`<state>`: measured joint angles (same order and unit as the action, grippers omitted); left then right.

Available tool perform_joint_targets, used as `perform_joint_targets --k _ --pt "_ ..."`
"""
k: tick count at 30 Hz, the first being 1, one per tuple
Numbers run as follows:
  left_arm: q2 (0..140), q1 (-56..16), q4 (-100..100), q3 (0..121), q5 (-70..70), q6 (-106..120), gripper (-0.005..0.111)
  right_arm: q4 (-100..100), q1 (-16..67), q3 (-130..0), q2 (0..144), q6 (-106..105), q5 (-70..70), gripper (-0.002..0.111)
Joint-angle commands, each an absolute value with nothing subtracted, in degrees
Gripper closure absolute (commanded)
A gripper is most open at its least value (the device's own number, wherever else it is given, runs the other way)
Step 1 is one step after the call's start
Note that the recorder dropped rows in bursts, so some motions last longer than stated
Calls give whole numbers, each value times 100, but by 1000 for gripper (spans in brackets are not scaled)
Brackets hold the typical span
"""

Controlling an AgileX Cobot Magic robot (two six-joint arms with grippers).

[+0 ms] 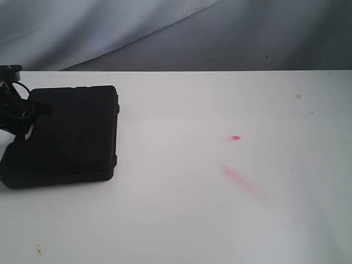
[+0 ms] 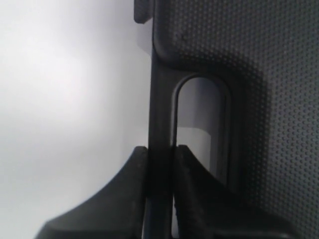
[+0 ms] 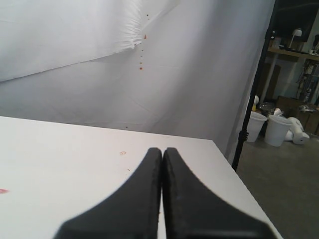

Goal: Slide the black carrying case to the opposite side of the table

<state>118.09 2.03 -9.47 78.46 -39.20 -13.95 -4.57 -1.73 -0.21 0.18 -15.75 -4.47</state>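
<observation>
Left gripper (image 2: 160,149) tight on the case (image 2: 279,124) handle: wrist view only

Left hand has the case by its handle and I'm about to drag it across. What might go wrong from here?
1. The left hand pinches only the thin handle bar at one edge, so the case may swivel or slip free.
2. Most of the table lies ahead; that hand may run out of reach, and the right hand is shut, holding nothing.
3. The red smears on the path may spread.
</observation>
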Motion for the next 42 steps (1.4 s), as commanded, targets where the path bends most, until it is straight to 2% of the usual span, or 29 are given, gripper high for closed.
perform_joint_targets --k 1,10,21,34,42 --pt "11690 172 -950 7864 -3779 -1491 107 -478 -174 0 0 -1600 -451 108" --pt "11690 172 -950 7864 -3779 -1491 103 -478 -174 0 0 -1600 -451 108" --pt "11690 172 -950 7864 -3755 -1530 72 -478 -174 0 0 -1600 -451 108" --pt "11541 172 -1064 7899 -3674 -1494 72 -478 -174 0 0 -1600 -451 108" --pt "11067 172 -1271 7899 -3674 -1494 79 -478 -174 0 0 -1600 -451 108"
